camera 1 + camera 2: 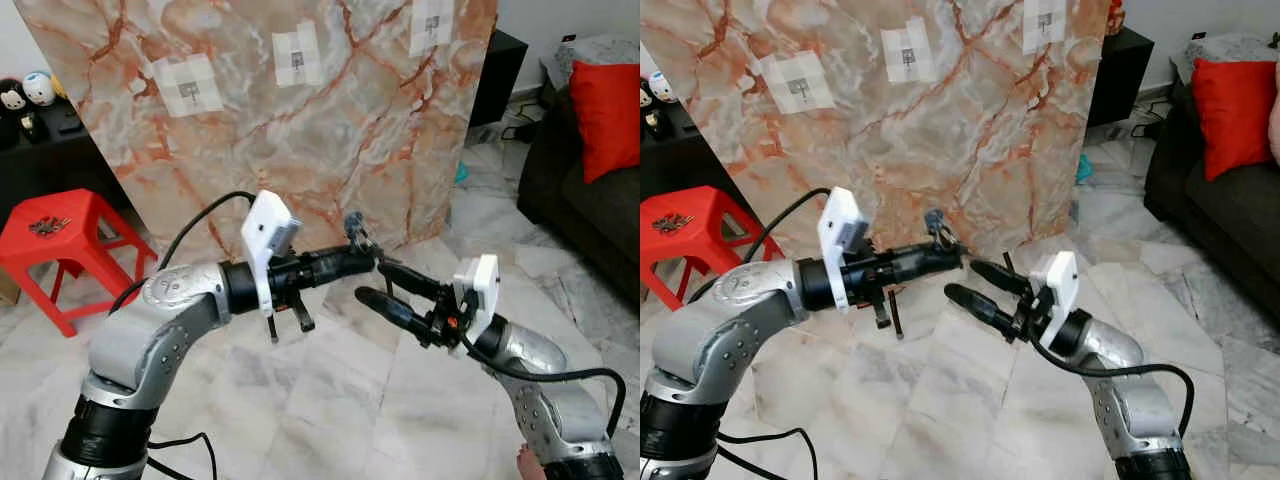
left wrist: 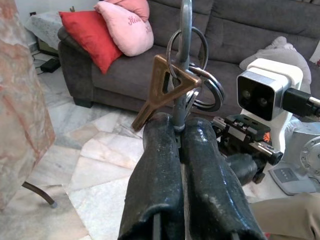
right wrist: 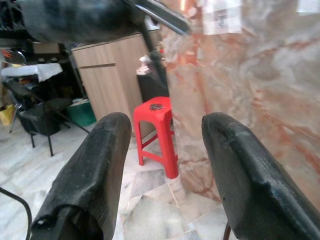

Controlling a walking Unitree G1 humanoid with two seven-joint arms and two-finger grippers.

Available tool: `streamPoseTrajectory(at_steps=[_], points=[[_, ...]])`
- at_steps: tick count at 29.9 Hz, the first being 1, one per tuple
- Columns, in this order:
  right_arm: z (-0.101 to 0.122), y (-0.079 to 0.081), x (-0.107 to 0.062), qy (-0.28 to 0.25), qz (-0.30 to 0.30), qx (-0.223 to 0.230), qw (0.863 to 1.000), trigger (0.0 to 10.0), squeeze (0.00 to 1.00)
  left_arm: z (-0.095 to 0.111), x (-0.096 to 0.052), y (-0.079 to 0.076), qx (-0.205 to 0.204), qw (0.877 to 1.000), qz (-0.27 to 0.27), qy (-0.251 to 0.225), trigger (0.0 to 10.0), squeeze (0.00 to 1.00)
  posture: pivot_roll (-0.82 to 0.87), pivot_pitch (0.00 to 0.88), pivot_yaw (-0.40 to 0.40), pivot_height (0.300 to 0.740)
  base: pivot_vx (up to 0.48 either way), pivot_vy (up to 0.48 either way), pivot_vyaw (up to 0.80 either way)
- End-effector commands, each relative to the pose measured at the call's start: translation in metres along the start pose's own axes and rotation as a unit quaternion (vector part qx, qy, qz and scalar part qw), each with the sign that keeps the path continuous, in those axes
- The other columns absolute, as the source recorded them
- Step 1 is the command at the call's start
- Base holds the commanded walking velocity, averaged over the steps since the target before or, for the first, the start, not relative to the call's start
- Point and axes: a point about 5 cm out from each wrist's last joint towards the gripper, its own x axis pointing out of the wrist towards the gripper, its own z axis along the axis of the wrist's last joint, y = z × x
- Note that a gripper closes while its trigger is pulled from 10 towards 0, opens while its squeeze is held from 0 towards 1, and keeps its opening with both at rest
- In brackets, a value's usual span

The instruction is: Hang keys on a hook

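**Keys pinched in the left gripper, held up before the marble slab**

The left gripper (image 2: 181, 131) is clenched on the keys (image 2: 186, 82): its two matte, pebbled black fingers (image 2: 157, 165) press together around a slim grey metal shank, and above them hangs a flat bronze-coloured key with a triangular cut-out head, threaded onto overlapping steel split rings. In the head views the bunch (image 1: 355, 227) sits at the fingertip end of the left arm, held in mid-air just in front of the lower part of a big polished marble slab (image 1: 300, 130), cream veined with rust-orange, leaning upright on the floor. Three square paper tags are stuck across the slab's upper part.

The right gripper (image 1: 368, 279) points toward the left one, its long rubbery fingers (image 3: 105, 165) spread apart and holding nothing, tips just beside the key bunch.

Off by the slab's left edge stands a glossy red plastic stool (image 1: 60, 235) with small dark bits on its seat. A dark grey fabric sofa (image 1: 590, 200) with a red cushion (image 1: 607, 115) sits at the right. The floor (image 1: 330, 400) is pale veined marble tile.
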Motion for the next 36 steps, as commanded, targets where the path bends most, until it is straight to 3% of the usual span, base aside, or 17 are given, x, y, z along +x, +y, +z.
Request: streamPoseTrajectory(at_steps=[1, 12, 36], points=[[0.001, -0.002, -0.003, -0.012, -0.003, 0.004, 1.000, 10.0, 0.00, 0.003, -0.001, 0.001, -0.009, 1.000, -0.002, -0.004, 10.0, 0.00, -0.11, 0.075, 0.054, 0.740, 0.000, 0.000, 0.00], [0.004, -0.001, 0.002, -0.030, 0.015, 0.005, 0.999, 10.0, 0.00, 0.003, -0.001, -0.006, -0.035, 0.999, -0.030, -0.013, 10.0, 0.00, -0.10, 0.075, 0.051, 0.740, 0.000, 0.000, 0.00], [0.010, 0.003, 0.017, -0.034, 0.066, -0.011, 0.997, 10.0, 0.00, 0.000, 0.002, -0.015, -0.046, 0.996, -0.074, -0.002, 10.0, 0.00, -0.11, 0.058, 0.050, 0.740, 0.000, 0.000, 0.00]])
